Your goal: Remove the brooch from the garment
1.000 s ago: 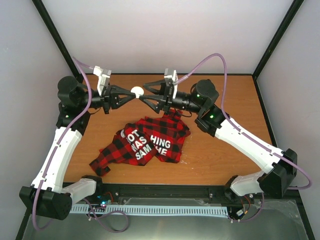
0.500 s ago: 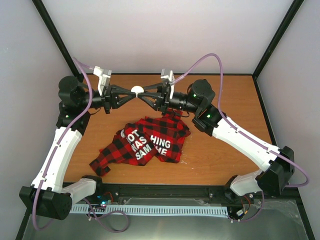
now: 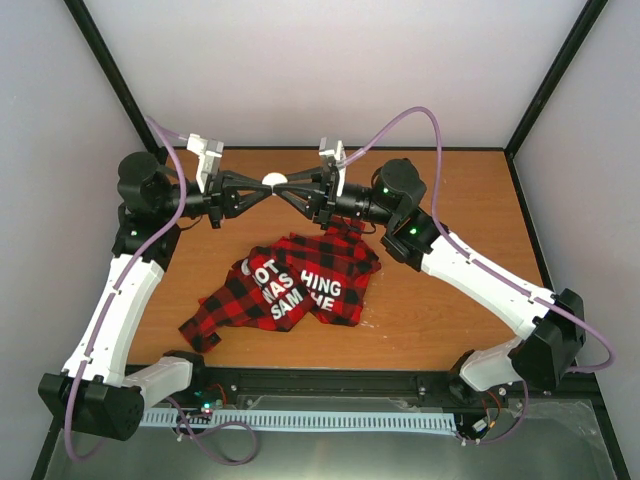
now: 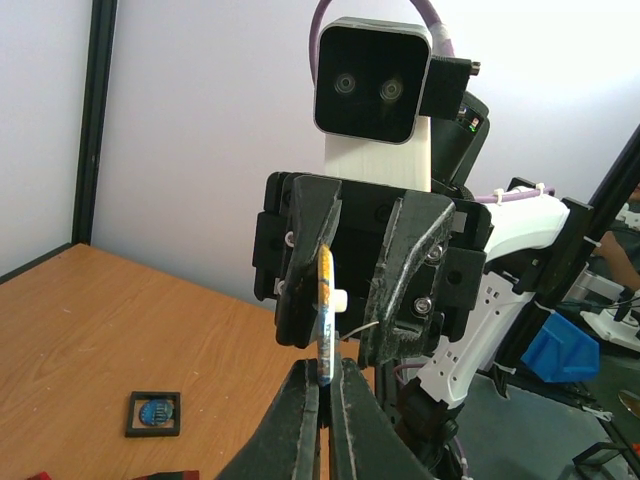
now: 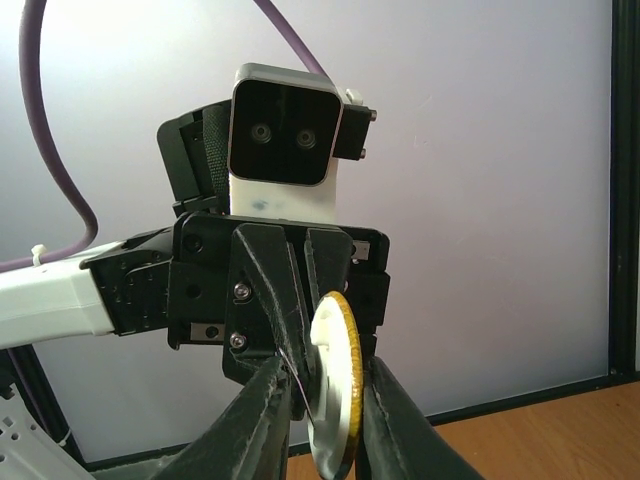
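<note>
At top-view upper centre, the brooch [image 3: 273,180], apart from the garment [image 3: 300,280].
Left gripper [image 4: 322,385] clamps its edge; right gripper [image 5: 322,425] flanks it, grip uncertain.

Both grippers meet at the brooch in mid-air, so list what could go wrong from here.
1. The brooch is pinched by its edge in the left gripper. If that releases before the right gripper has a firm hold, which I cannot confirm, the brooch could fall toward the garment.
2. The fingers meet tip to tip around a thin disc, so any misalignment may twist it loose.
</note>
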You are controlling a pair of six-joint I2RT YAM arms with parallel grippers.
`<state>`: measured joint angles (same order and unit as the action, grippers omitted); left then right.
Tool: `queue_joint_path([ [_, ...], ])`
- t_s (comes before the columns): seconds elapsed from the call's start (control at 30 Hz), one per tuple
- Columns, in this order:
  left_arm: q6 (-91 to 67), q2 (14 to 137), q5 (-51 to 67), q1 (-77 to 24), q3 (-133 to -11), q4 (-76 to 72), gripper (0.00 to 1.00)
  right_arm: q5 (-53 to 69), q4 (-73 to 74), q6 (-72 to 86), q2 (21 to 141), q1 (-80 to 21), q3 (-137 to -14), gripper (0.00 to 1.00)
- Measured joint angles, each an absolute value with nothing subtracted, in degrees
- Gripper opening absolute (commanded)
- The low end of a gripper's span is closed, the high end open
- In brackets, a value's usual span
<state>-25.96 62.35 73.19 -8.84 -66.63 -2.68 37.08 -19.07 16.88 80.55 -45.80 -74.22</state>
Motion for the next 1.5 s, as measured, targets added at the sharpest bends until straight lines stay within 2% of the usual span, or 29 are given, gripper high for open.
queue_joint_path([
  [0.47,-24.93,62.06,72.86,-8.84,-66.63,-1.80,0.01,36.29,-18.87,17.45,80.58,-45.80,-74.19,0.19],
  [0.7,-24.69,62.06,72.71,-8.84,-66.63,-1.63,0.01,36.23,-18.63,17.47,80.58,-45.80,-74.19,0.14],
  [0.97,-22.85,62.22,72.77,-8.80,-66.94,0.38,0.01,35.70,-17.58,17.41,80.58,-45.80,-74.22,0.12],
  [1.5,-16.49,63.64,71.26,-8.62,-68.95,3.73,0.01,26.68,-8.40,15.29,80.64,-46.98,-78.11,0.16],
])
